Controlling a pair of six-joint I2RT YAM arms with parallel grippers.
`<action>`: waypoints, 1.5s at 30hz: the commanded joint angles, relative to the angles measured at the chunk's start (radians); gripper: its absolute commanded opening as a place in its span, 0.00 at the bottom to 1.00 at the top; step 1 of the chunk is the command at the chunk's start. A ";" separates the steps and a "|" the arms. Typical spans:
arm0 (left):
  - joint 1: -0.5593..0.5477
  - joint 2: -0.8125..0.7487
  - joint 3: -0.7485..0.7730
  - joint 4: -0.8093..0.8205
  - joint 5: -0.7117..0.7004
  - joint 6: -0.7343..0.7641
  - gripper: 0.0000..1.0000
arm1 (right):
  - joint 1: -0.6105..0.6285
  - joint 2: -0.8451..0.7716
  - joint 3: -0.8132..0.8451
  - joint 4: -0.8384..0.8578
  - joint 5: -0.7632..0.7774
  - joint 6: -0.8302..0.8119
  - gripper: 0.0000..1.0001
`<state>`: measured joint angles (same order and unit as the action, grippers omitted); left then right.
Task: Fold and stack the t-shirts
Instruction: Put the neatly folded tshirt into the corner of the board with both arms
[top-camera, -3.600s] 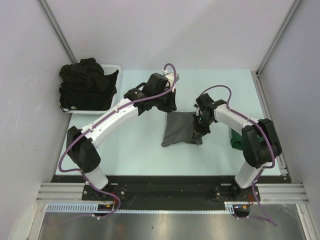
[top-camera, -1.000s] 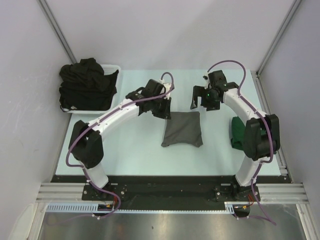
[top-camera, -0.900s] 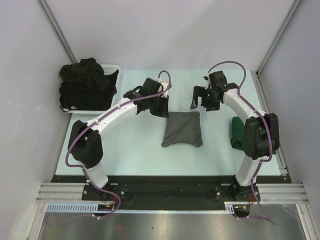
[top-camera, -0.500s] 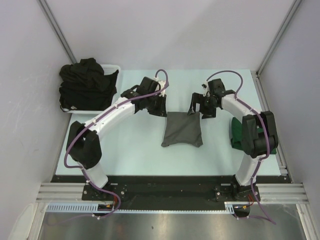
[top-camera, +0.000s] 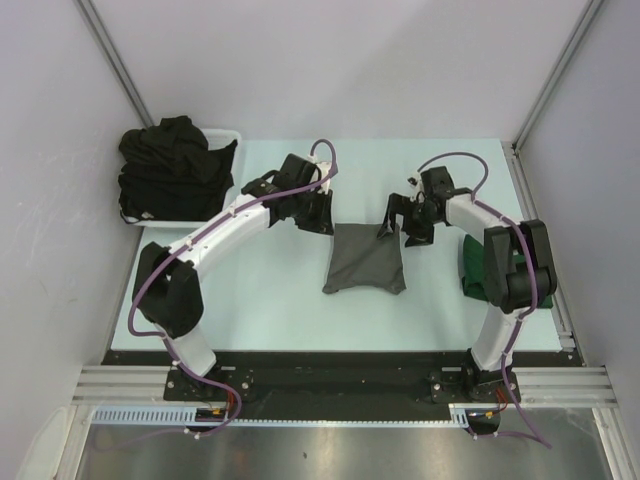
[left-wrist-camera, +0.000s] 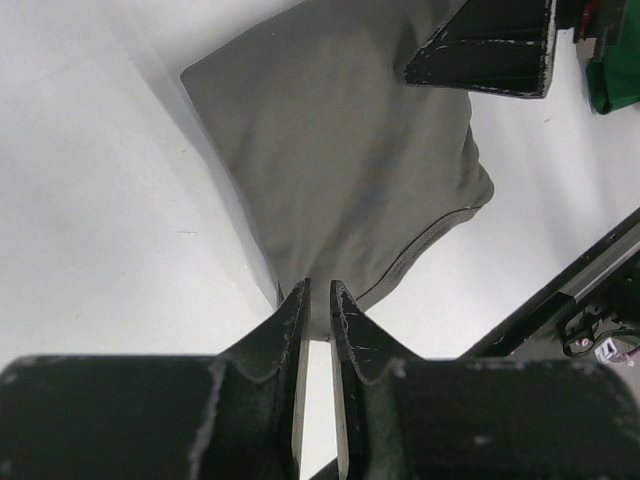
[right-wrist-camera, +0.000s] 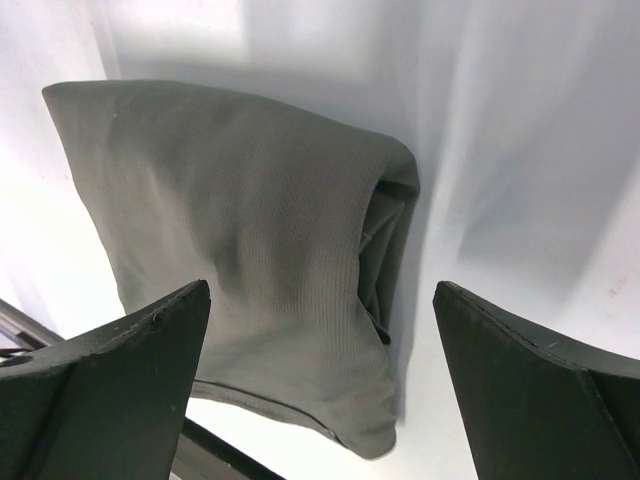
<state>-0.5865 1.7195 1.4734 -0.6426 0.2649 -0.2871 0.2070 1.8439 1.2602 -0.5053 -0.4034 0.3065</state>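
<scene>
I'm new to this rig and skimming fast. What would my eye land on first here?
A folded charcoal grey t-shirt lies mid-table, the left gripper nearly closed and the right gripper wide open by its far corners. A heap of black t-shirts fills the white basket far left; a dark green t-shirt sits at the right edge.

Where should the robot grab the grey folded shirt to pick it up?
Best at the layered edge of the grey shirt, on the right arm's side, where the folds stack up thick. The open right gripper could come in low from that side and pinch there. That would probably catch every layer at once. The flat top offers nothing to pinch.
</scene>
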 joint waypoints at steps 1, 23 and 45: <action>0.005 -0.047 0.034 0.000 0.013 0.003 0.17 | -0.003 0.031 -0.016 0.071 -0.049 0.028 1.00; 0.005 -0.077 0.010 -0.017 0.025 0.000 0.17 | 0.003 0.051 -0.097 0.185 -0.089 0.039 1.00; 0.002 -0.081 0.013 -0.022 -0.003 0.002 0.18 | 0.008 0.133 -0.094 0.186 -0.175 0.048 0.00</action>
<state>-0.5865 1.6855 1.4734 -0.6678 0.2687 -0.2874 0.2043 1.9430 1.1675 -0.2974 -0.5655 0.3653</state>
